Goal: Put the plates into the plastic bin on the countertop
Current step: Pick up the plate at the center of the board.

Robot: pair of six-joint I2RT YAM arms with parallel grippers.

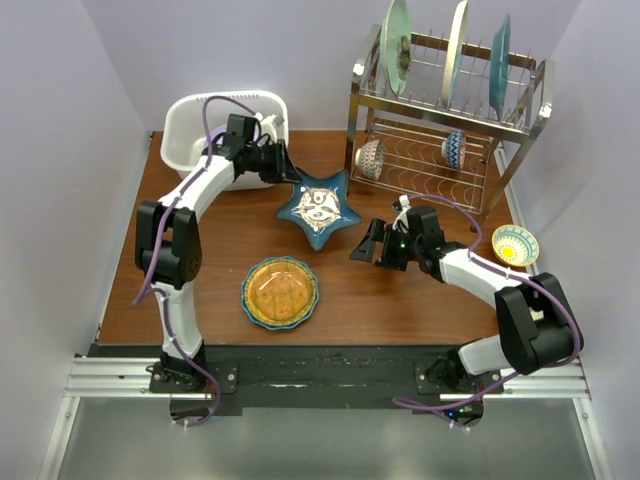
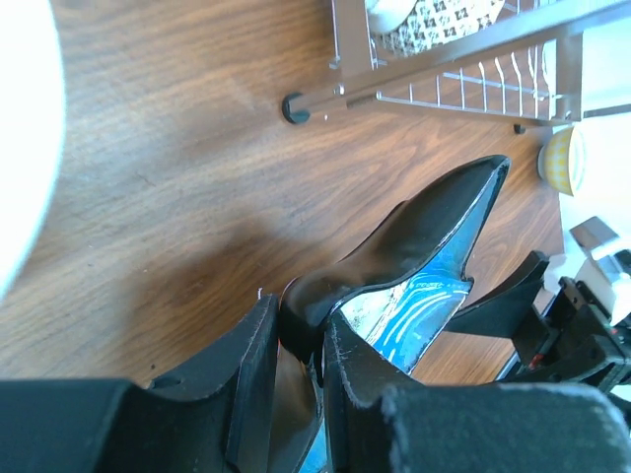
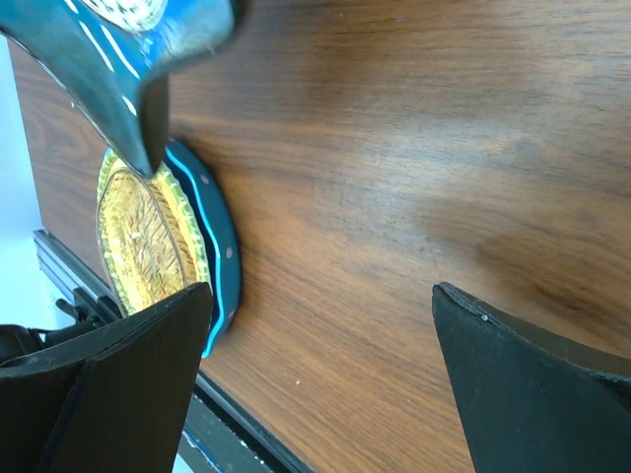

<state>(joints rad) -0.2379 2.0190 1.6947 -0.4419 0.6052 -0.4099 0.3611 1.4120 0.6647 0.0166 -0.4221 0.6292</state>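
The blue star-shaped plate [image 1: 320, 208] is at the middle of the countertop [image 1: 400, 300], one point gripped by my left gripper [image 1: 288, 172], which is shut on it; in the left wrist view the plate [image 2: 414, 266] sits between the pads and looks lifted and tilted. The white plastic bin [image 1: 195, 125] stands at the back left, just behind the left gripper. The amber plate with a blue-green rim [image 1: 279, 292] lies flat near the front and shows in the right wrist view [image 3: 148, 236]. My right gripper [image 1: 368, 245] is open and empty, right of the star plate.
A steel wire dish rack [image 1: 450, 110] at the back right holds three upright plates [image 1: 455, 40] on top and small patterned bowls [image 1: 371, 158] below. A small yellow bowl [image 1: 515, 245] sits at the right edge.
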